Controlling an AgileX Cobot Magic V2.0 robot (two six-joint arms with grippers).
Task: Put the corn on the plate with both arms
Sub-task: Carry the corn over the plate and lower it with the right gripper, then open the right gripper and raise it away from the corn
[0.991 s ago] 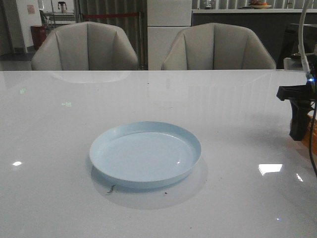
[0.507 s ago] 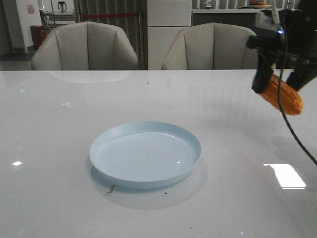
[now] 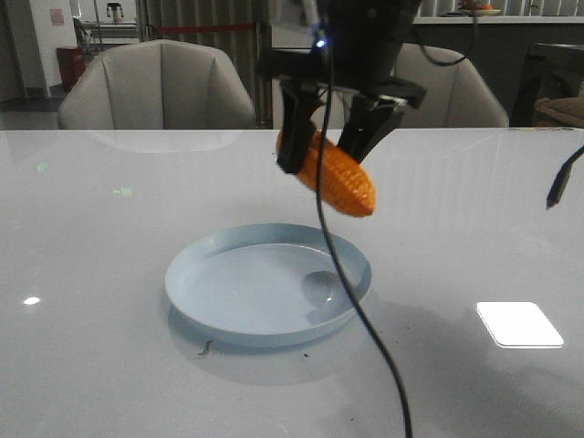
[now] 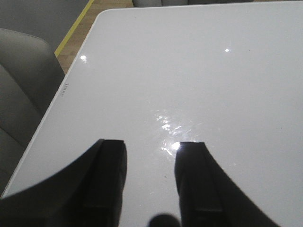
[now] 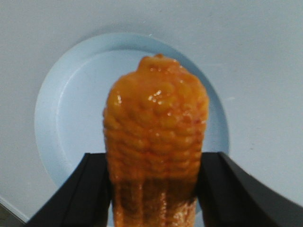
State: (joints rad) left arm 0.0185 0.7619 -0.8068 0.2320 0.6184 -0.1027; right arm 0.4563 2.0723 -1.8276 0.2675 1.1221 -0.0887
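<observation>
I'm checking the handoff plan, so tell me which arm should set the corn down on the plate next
The right one. Its tool already grips the corn above the plate. The left tool is open, holds nothing, and its camera shows mostly bare table.

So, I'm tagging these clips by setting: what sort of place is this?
Probably an office lounge or meeting area, not a home kitchen: a large glossy white table, two beige upholstered armchairs behind it, and a dark counter along the back wall.
</observation>
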